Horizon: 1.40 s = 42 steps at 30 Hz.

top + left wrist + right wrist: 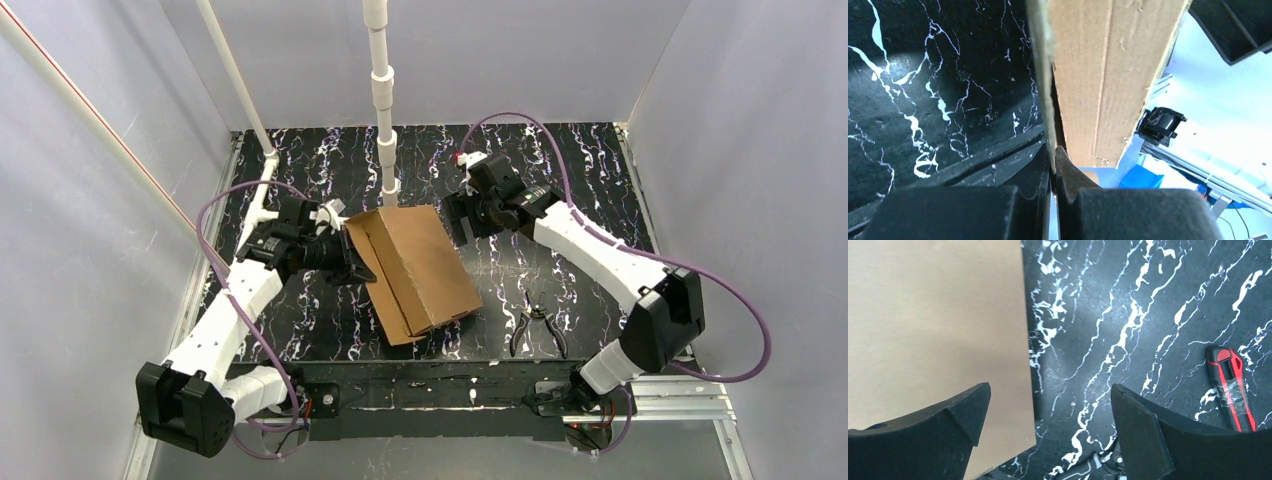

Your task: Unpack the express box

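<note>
The express box (420,265), flat brown cardboard, lies at an angle in the middle of the black marbled table (560,160). My left gripper (352,262) is at its left long edge. In the left wrist view the gripper (1052,152) is shut on the thin cardboard lid flap (1040,60), with the box wall (1108,75) just to its right. My right gripper (462,222) hangs at the box's far right corner. In the right wrist view it (1048,412) stands wide open and empty, one finger over the box top (933,315), the other over bare table.
Black-handled pliers (537,328) lie near the front right of the table and also show as pliers (1093,470) below the right gripper. A red and black utility knife (1233,387) lies to the right. White pipe posts (385,100) stand just behind the box.
</note>
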Motion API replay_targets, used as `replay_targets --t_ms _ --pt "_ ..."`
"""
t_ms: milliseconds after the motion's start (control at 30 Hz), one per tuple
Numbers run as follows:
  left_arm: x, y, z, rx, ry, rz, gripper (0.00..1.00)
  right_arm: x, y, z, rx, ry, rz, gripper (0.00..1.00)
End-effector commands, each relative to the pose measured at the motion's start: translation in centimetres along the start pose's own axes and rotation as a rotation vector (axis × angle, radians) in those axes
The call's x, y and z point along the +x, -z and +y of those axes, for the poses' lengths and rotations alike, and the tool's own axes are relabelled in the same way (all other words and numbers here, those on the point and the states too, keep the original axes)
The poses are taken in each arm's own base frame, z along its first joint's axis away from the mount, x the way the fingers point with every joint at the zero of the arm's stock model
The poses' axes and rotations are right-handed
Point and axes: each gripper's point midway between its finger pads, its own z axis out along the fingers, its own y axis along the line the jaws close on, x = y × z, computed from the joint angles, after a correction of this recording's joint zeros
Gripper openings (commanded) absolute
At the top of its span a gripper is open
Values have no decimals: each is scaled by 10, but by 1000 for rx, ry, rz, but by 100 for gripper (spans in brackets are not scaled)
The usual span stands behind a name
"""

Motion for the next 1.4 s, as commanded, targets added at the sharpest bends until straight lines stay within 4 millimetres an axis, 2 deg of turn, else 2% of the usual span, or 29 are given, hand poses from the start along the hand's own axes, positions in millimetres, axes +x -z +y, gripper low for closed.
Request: replay_targets --t_ms 0,33,167,233,367,433,600,767,967,1133,1267,1367 --pt "13 24 -9 -48 -15 96 0 -30 44 13 -5 -54 -94 98" --pt "12 26 -11 -53 -11 103 0 -33 47 23 -42 -81 -102 98" --pt "9 34 -26 -21 -9 115 0 -42 59 90 -294 -146 -142 98" --pt "8 35 -31 -4 -14 118 0 -46 67 115 -362 -147 -192 98" --pt "6 40 -38 4 -15 120 0 -48 76 143 -443 -123 -204 98" --pt "3 44 -43 11 -20 112 0 -44 76 150 -447 -97 -184 98" --pt "0 54 -49 3 -54 100 0 -30 67 154 -424 -67 -149 97" --pt "-1 61 -49 -17 -91 95 0 -28 63 141 -370 -81 -184 89" --pt "-2 70 -45 -69 -148 103 0 -19 60 147 -448 -102 -153 78" --pt "-3 80 -41 -105 -205 82 0 -18 55 127 -450 -167 -149 68" --pt "-5 78 -38 -120 -216 85 0 -14 52 122 -450 -161 -139 68" --pt "-6 75 -40 -109 -223 101 0 -10 49 120 -436 -150 -119 72"
